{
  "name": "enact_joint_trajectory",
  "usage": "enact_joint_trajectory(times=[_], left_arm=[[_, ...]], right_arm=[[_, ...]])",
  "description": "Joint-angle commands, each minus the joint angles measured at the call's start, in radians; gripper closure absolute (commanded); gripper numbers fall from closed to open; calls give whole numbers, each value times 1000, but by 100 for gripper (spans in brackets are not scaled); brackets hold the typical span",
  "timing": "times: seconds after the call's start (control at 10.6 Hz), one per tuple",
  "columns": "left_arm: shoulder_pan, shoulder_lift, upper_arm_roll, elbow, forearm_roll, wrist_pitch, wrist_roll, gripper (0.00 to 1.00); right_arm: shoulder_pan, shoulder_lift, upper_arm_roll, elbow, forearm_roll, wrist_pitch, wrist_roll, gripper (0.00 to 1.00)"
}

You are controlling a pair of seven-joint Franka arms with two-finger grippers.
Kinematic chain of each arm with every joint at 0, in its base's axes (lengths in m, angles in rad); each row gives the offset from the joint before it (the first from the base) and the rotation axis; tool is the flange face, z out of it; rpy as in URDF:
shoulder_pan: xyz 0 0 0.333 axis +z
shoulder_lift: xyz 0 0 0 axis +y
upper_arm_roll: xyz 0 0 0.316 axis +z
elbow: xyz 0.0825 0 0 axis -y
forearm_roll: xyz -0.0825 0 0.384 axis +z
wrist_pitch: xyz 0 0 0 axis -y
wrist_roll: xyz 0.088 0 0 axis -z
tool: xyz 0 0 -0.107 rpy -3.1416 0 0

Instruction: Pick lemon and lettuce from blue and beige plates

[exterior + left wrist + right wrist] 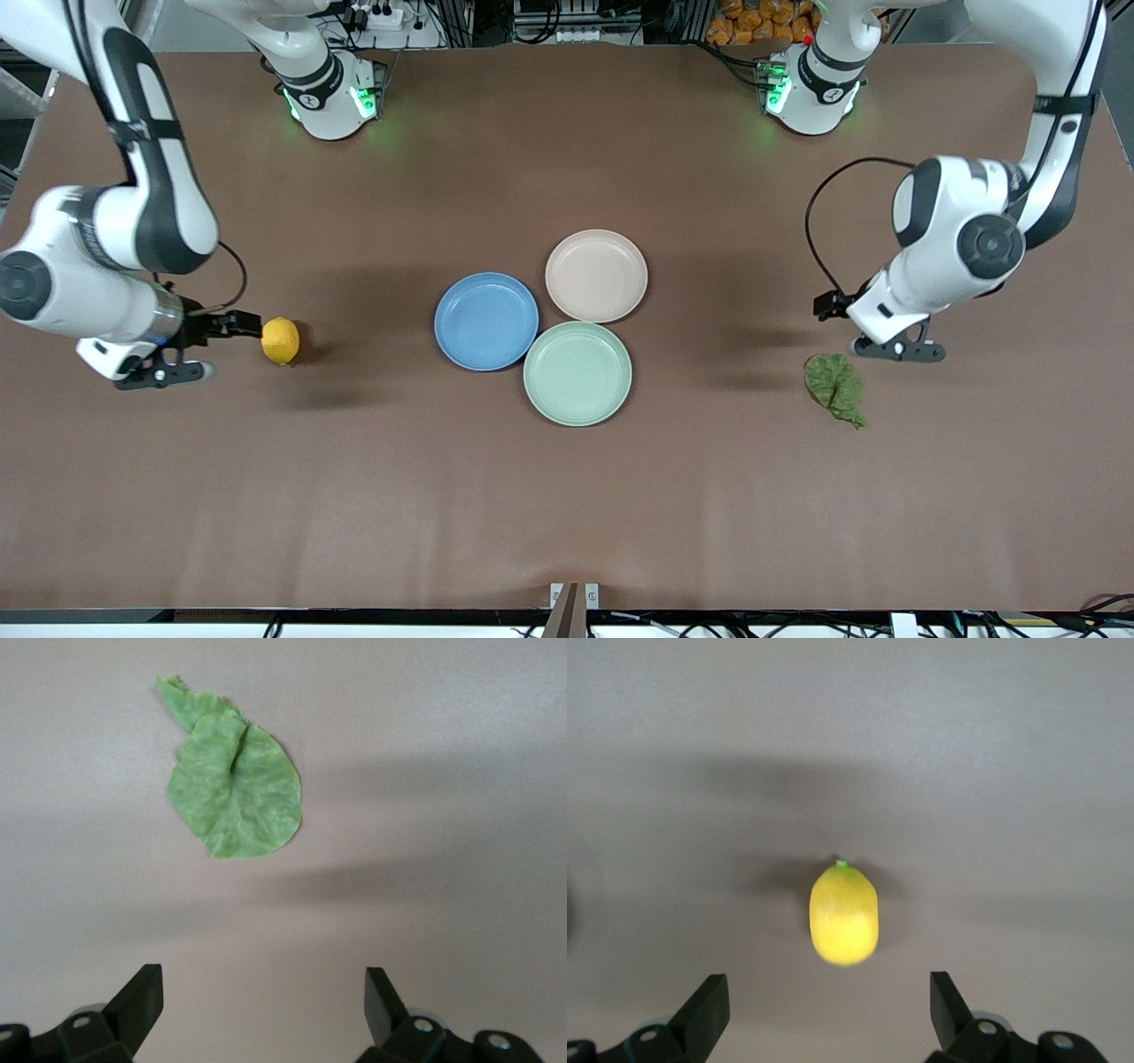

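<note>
The right gripper (824, 1014) hangs wide open and empty, with the lemon (281, 340) on the table just beside it toward the blue plate (486, 321); the lemon's long axis runs straight out between the fingers. The left gripper (261, 1010), equally wide and empty, hangs just beside the lettuce (835, 387), which lies flat on the table well apart from the beige plate (596, 276). All three plates are bare.
</note>
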Motion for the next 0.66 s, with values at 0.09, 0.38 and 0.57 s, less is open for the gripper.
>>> enact_joint_trajectory(times=[0.09, 0.38, 0.57], left_arm=[[-6, -135, 6, -19, -48, 16, -3, 0], [0, -171, 4, 40, -48, 14, -4, 0], [-2, -172, -5, 110, -32, -16, -7, 0]], right_arm=[[-20, -68, 8, 108, -3, -171, 34, 0], [-19, -134, 9, 147, -9, -247, 103, 0], [-20, -160, 6, 182, -11, -308, 103, 0]])
